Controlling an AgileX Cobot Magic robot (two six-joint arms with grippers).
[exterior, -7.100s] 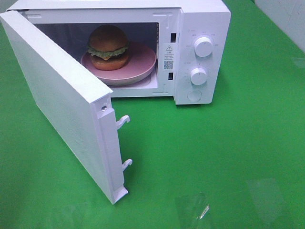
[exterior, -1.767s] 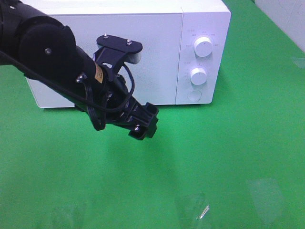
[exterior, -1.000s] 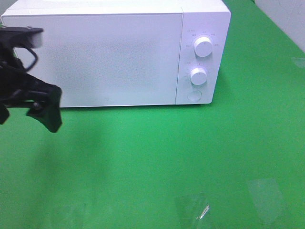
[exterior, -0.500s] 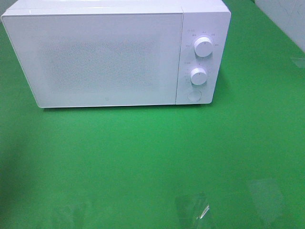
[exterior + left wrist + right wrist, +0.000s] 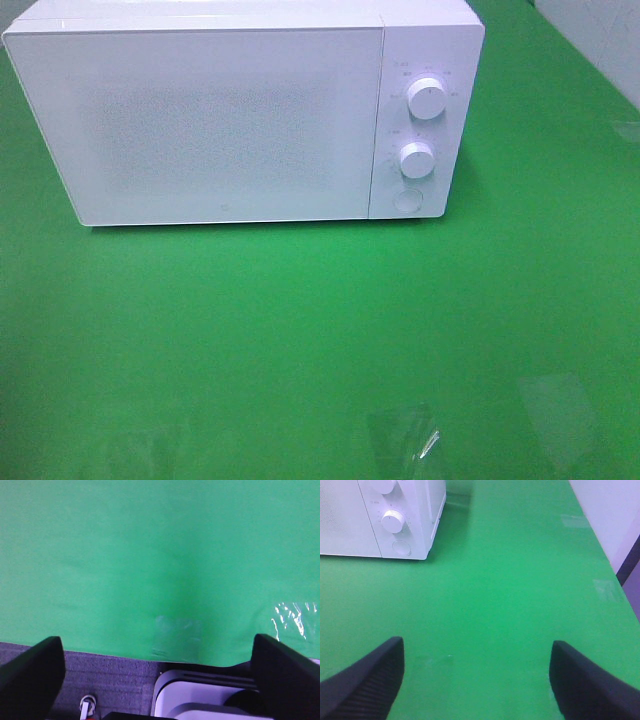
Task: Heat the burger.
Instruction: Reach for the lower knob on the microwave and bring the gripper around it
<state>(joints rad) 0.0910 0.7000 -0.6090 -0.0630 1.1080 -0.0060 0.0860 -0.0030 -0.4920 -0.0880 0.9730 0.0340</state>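
The burger is hidden: the white microwave [image 5: 220,120] stands at the back of the green table with its door shut. Its panel carries two round knobs [image 5: 427,98] [image 5: 417,159] and a button [image 5: 406,201]. Neither arm shows in the exterior high view. In the left wrist view my left gripper [image 5: 157,645] is open over bare green cloth near the table's edge, holding nothing. My right gripper [image 5: 477,647] is open too and empty, well in front of the microwave [image 5: 415,510] and off to its knob side.
Green cloth [image 5: 320,340] covers the table. Shiny clear tape patches [image 5: 405,440] lie near the front edge. In the left wrist view the table edge gives way to grey floor [image 5: 100,675]. A white wall [image 5: 615,510] borders the table on the right.
The left arm, out of the exterior high view a second ago, is still out of that view. The microwave door stays shut.
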